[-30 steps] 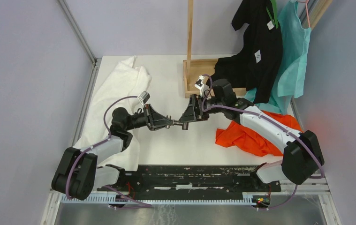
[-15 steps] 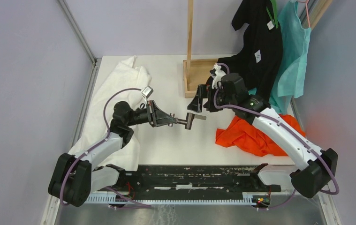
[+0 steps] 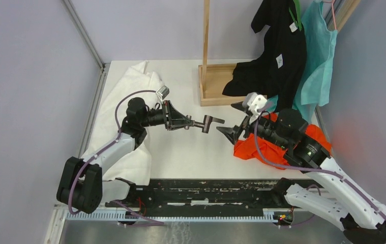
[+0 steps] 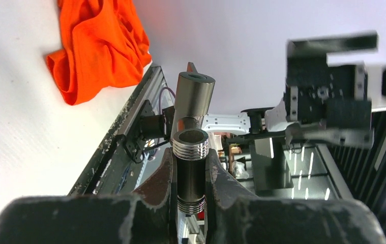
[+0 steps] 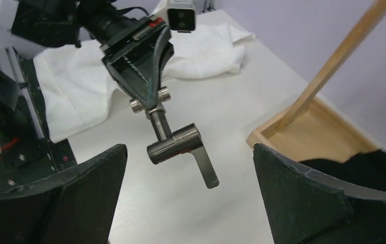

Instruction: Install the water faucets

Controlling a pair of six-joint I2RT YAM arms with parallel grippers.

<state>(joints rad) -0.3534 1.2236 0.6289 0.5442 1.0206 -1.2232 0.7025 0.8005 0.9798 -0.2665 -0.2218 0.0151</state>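
Left gripper [image 3: 187,123] clenched on the threaded stem of the water faucets [image 3: 207,123], which stick out toward 3 o'clock above the table [image 3: 190,152]. Right gripper [image 3: 225,118] spread wide, empty, with the faucets near at 9 o'clock, apart. We judge them rigid, smooth, slippery metal; best gripped on the threads.

The water faucets [image 3: 207,122] are dark grey metal. The worktop [image 3: 190,152] is white. Orange cloth [image 3: 242,150] at right, white cloth [image 3: 135,81] at left. Black garment [image 3: 282,56] and teal garment [image 3: 319,61] upper right.
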